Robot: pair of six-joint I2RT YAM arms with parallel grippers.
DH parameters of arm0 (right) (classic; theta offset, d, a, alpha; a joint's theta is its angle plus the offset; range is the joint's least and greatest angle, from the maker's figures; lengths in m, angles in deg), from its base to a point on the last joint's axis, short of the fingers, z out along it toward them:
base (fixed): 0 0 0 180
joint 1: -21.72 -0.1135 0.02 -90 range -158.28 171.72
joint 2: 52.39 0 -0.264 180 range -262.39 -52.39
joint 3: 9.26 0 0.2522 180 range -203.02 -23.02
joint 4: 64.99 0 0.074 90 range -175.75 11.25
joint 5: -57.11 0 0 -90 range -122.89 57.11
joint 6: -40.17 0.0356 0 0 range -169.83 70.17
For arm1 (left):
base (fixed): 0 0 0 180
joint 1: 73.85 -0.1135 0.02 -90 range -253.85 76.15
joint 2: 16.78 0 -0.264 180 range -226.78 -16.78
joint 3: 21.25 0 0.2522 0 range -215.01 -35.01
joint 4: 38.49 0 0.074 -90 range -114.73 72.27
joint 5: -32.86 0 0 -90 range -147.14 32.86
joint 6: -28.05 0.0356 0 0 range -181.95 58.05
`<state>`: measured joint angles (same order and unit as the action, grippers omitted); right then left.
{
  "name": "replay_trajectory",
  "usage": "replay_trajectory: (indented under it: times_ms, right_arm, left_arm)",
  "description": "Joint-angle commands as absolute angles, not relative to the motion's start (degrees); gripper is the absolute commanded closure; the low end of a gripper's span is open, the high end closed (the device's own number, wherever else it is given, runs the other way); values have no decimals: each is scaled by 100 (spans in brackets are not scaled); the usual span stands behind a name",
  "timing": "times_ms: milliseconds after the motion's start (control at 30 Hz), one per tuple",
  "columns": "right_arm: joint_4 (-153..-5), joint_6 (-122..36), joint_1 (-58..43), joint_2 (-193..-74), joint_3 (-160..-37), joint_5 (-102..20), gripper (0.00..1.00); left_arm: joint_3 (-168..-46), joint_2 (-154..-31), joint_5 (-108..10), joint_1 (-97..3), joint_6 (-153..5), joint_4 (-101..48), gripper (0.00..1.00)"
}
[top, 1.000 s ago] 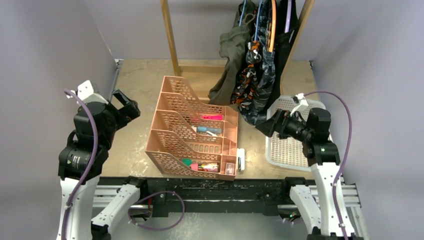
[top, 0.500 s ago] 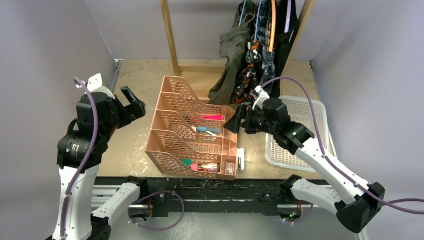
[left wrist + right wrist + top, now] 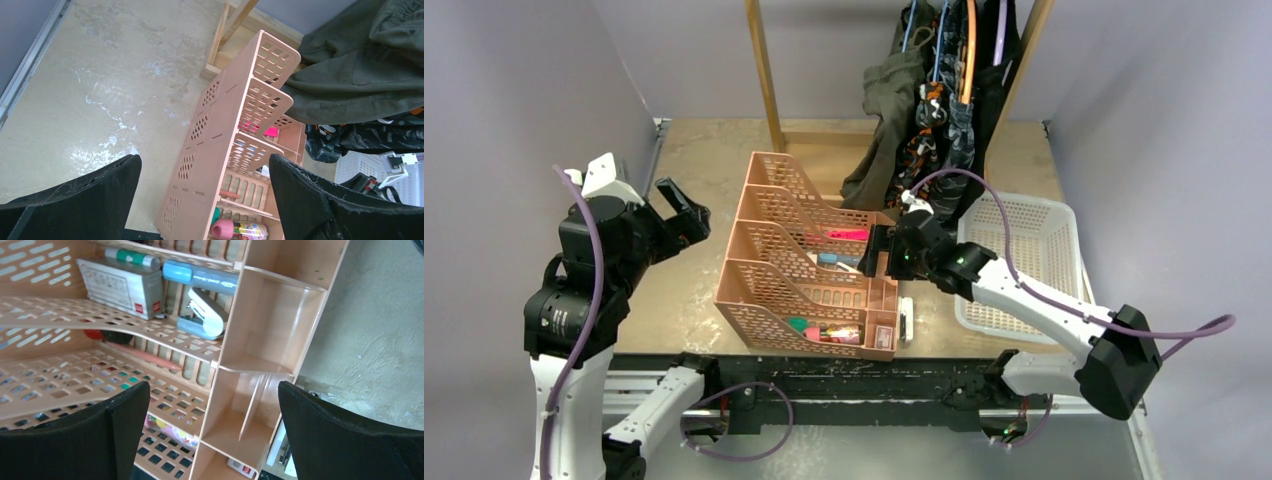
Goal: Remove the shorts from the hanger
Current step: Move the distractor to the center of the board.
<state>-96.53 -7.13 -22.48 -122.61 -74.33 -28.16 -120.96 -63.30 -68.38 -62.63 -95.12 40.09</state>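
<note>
Several shorts hang on coloured hangers from a wooden rack at the back right: olive green [image 3: 886, 110], orange-black-white camouflage [image 3: 919, 145], dark grey-blue camouflage [image 3: 960, 135] and black [image 3: 996, 75]. The left wrist view shows the olive pair [image 3: 360, 65] with camouflage fabric [image 3: 370, 137] under it. My left gripper [image 3: 686, 210] is open and empty, raised over the table's left side, far from the shorts; it also shows in its wrist view [image 3: 204, 165]. My right gripper [image 3: 876, 250] is open and empty, just above the pink organiser's right side [image 3: 214, 390], in front of the shorts.
A pink tiered desk organiser [image 3: 809, 255] with a stapler [image 3: 205, 315], pens and small boxes fills the table's middle. A white basket [image 3: 1024, 265] sits at the right. A small white item [image 3: 906, 320] lies by the organiser. A wooden rack post [image 3: 764, 75] stands behind.
My right arm has swung left from over the white basket to the organiser's right side. My left gripper has shifted slightly and stays open.
</note>
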Motion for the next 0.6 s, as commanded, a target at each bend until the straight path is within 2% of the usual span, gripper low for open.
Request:
replay_trajectory:
  times_ms: [0, 200, 567]
  right_arm:
    - [-9160, -355, -2441, -12364, -7260, -1937, 0]
    - [-7752, -76, -2477, -12808, -6564, -2096, 1]
    - [-7579, -584, -2605, -13982, -7368, -2933, 3]
  left_arm:
    - [-12299, -6273, -6760, -6304, -9459, 3874, 0]
    - [-12152, -6159, -6865, -6305, -9531, 3998, 0]
    - [-12279, -6018, -6952, -6304, -9750, 3951, 1]
